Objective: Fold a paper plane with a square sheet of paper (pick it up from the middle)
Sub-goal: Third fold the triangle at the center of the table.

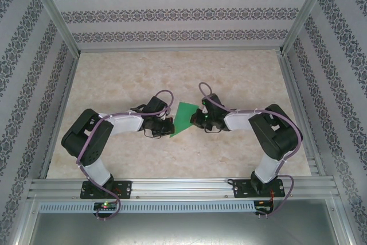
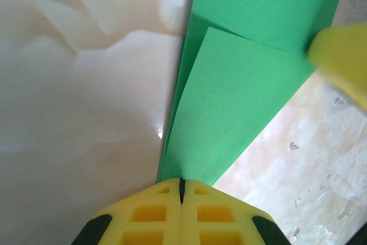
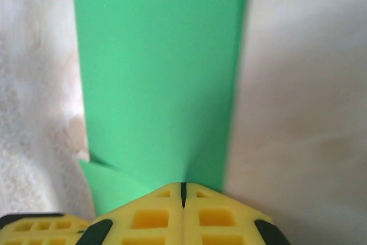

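The square sheet of paper [image 1: 183,119], bright green, is held between the two arms at the middle of the table, folded so that layers overlap. My left gripper [image 1: 170,125] is shut on its near left tip. In the left wrist view the paper [image 2: 241,84] fans away from my shut left gripper [image 2: 182,185], with one flap lying over another. My right gripper [image 1: 195,120] is shut on the paper's right edge. From the right wrist, the paper [image 3: 160,73] rises from my shut right gripper [image 3: 183,189], and a lower flap sticks out to the left.
The marbled beige tabletop [image 1: 172,73] is bounded by aluminium rails [image 1: 172,186] and patterned walls. A yellow finger of the right gripper [image 2: 341,55] enters the left wrist view at the upper right. A finger of the left gripper [image 3: 40,230] sits at the right wrist view's bottom left.
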You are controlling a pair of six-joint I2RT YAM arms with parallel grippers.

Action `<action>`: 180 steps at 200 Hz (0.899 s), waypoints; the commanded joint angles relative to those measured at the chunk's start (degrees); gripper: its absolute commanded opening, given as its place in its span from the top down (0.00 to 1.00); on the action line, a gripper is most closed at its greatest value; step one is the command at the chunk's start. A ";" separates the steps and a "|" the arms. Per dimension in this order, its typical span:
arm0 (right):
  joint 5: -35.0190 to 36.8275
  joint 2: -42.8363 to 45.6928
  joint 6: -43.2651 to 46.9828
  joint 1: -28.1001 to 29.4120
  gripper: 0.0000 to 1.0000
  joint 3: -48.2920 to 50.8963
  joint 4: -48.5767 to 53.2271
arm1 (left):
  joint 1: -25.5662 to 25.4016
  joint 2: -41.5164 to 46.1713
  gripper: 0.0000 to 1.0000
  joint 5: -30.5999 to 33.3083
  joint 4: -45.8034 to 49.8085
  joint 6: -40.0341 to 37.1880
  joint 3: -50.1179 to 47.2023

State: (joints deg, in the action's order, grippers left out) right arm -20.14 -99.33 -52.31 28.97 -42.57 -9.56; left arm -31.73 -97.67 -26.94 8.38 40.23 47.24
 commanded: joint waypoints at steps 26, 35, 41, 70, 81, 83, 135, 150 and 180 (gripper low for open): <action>6.97 8.73 3.78 -1.48 1.00 1.00 5.51 | 2.37 -1.56 1.00 3.85 11.35 -6.61 0.60; 6.36 9.54 3.03 0.13 1.00 1.02 4.65 | 2.37 -1.71 1.00 3.40 11.05 -7.28 1.27; 6.21 9.68 2.25 1.53 1.00 0.81 4.28 | 2.37 -1.82 1.00 3.21 11.13 -7.53 1.67; 4.27 5.69 -1.83 7.83 1.00 -1.35 -0.14 | 2.44 -1.40 1.00 1.61 9.83 -8.14 2.19; 3.26 3.11 -3.75 9.29 1.00 -2.06 -2.81 | 2.38 -1.29 1.00 1.20 9.73 -8.28 2.39; 3.13 2.77 -4.09 9.49 1.00 -2.19 -3.44 | 2.37 -1.29 1.00 1.15 9.66 -8.20 2.39; 1.15 -4.63 -7.19 10.58 1.00 -3.69 -6.36 | 2.41 0.62 1.00 -2.58 7.37 -8.94 2.52; 2.02 -4.96 -6.62 10.47 1.00 -3.58 -4.08 | 2.39 1.53 1.00 -4.07 5.87 -9.36 2.74; 2.43 -5.52 -6.40 10.14 1.00 -2.83 -2.44 | 2.36 1.23 1.00 -6.46 2.27 -8.26 3.22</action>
State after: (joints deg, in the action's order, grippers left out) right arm -18.31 -103.31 -58.39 39.48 -45.28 -14.46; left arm -29.89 -97.43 -30.46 13.17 32.73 49.34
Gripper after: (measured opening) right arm 0.038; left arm 0.064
